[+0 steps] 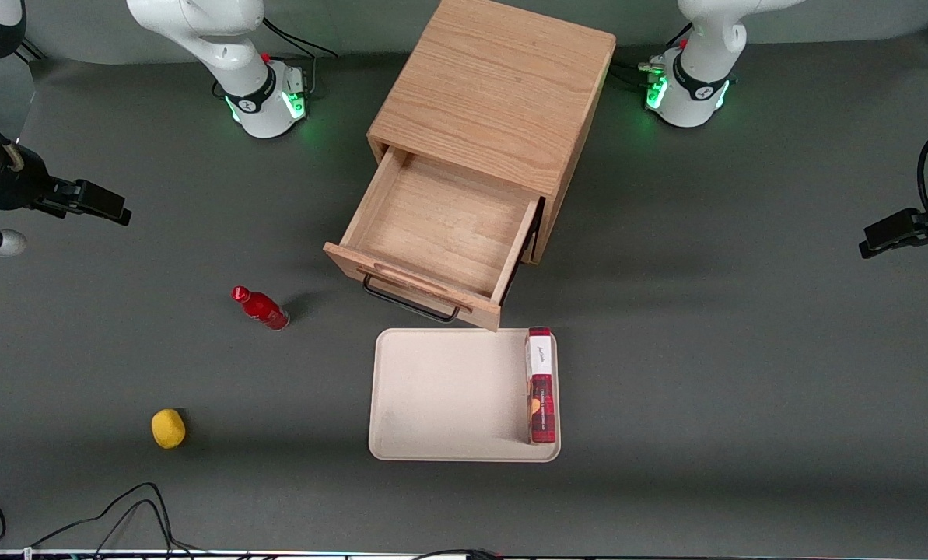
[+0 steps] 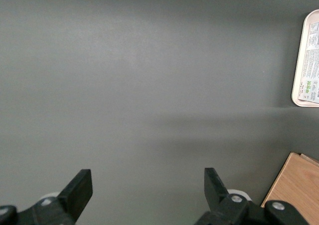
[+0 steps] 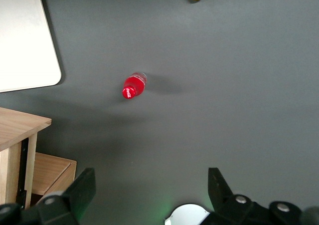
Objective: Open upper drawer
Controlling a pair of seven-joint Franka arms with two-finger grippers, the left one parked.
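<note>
The upper drawer stands pulled well out of the oak cabinet, its bare-wood box exposed and its black bar handle just at twelve o'clock of the beige tray; the opening looks done; the gripper hangs spread and empty, high above the red bottle, well apart from the drawer; little seems left.

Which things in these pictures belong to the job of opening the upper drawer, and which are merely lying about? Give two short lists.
Belonging to the job:
- upper drawer, pulled out of the cabinet
- its black handle
- gripper, fingers open, high above the table toward the working arm's end

Lying about:
- red bottle
- yellow object
- tray
- red box on the tray
</note>
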